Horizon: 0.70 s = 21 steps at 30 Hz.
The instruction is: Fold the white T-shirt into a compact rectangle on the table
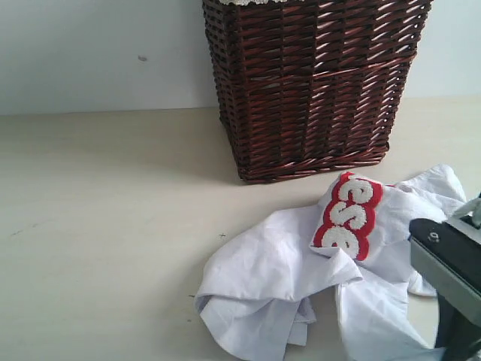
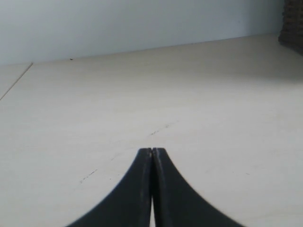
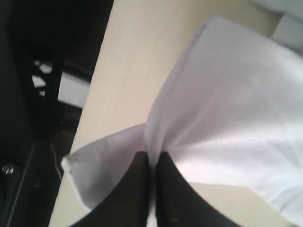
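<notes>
The white T-shirt (image 1: 285,278) lies crumpled in the lower right of the exterior frame, spread in loose folds on the pale bench (image 1: 98,226) and not yet squared into any shape. One raised fold near the top of the heap shows fuzzy white lettering (image 1: 349,214) outlined in red, reading "ese", tilted and facing the camera. Just behind that fold stands a dark brown wicker basket (image 1: 308,83), filling the upper middle and right of the frame; whether the cloth touches its base cannot be told. Behind the basket is a plain pale wall (image 1: 90,53), and the left half of the bench is bare apart from a few tiny dark specks. The grey and black body of the right arm (image 1: 451,278) comes in at the lower right corner of the exterior frame, over the edge of the shirt. In the right wrist view the right end effector (image 3: 152,158) has its two dark fingers pressed together on a gathered pleat of the thin white fabric, close to the bench's edge, with cloth fanning out on either side of the pinch. In the left wrist view the left end effector (image 2: 152,153) is fully closed, its fingertips meeting with nothing between them, above bare bench well away from the shirt.
</notes>
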Available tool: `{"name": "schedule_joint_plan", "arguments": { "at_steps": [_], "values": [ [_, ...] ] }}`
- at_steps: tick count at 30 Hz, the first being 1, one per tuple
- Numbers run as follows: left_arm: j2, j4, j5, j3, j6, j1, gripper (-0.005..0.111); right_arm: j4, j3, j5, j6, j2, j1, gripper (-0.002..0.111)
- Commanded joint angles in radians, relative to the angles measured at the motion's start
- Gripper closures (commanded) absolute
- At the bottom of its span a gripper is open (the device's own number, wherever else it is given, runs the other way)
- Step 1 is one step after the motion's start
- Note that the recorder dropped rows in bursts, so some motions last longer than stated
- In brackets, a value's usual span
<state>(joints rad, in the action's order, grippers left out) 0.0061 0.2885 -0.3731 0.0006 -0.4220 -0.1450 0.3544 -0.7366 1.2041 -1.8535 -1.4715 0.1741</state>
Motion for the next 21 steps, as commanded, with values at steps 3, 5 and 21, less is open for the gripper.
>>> {"name": "schedule_joint_plan", "arguments": {
  "at_steps": [3,5,21],
  "values": [
    [-0.006,0.003,0.006,-0.001,-0.001,0.005,0.107,-0.126,-0.004,0.017,0.025,0.072,0.001,0.108],
    [-0.006,0.003,0.006,-0.001,-0.001,0.005,0.107,-0.084,-0.004,0.017,0.016,0.118,0.001,0.108],
    [-0.006,0.003,0.006,-0.001,-0.001,0.005,0.107,0.302,0.001,0.017,0.32,0.555,0.001,0.108]
  ]
}}
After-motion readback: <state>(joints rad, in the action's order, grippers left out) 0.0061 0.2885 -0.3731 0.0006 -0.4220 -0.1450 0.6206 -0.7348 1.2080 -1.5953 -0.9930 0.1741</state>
